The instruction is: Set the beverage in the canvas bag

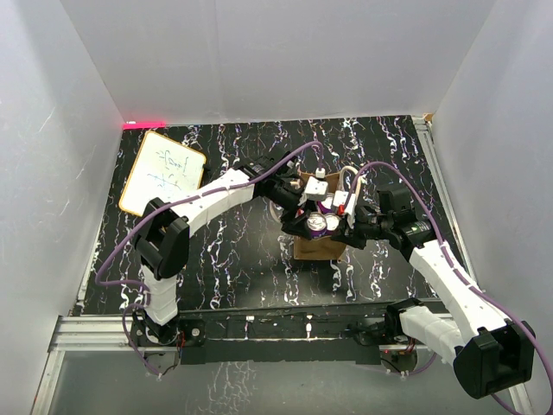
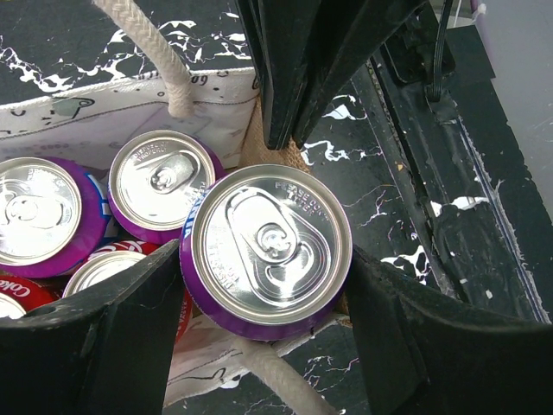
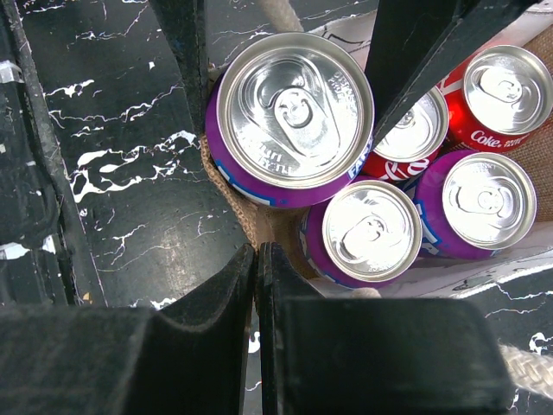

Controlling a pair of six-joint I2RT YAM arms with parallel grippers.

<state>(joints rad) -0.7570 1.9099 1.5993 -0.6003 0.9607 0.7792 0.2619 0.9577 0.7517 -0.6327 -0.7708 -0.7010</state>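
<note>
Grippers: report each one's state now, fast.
Left gripper: closed on the purple can.
Right gripper: closed, at the bag rim; pinching it or not cannot be told.

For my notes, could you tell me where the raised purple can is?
Left wrist view: the purple can sits between the left gripper's fingers, at the canvas bag's end beside other cans.

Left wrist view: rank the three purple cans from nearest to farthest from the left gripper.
1. The held purple can, centre, between the left gripper fingers.
2. The middle purple can, up-left, inside the canvas bag.
3. The edge purple can, far left.
</note>
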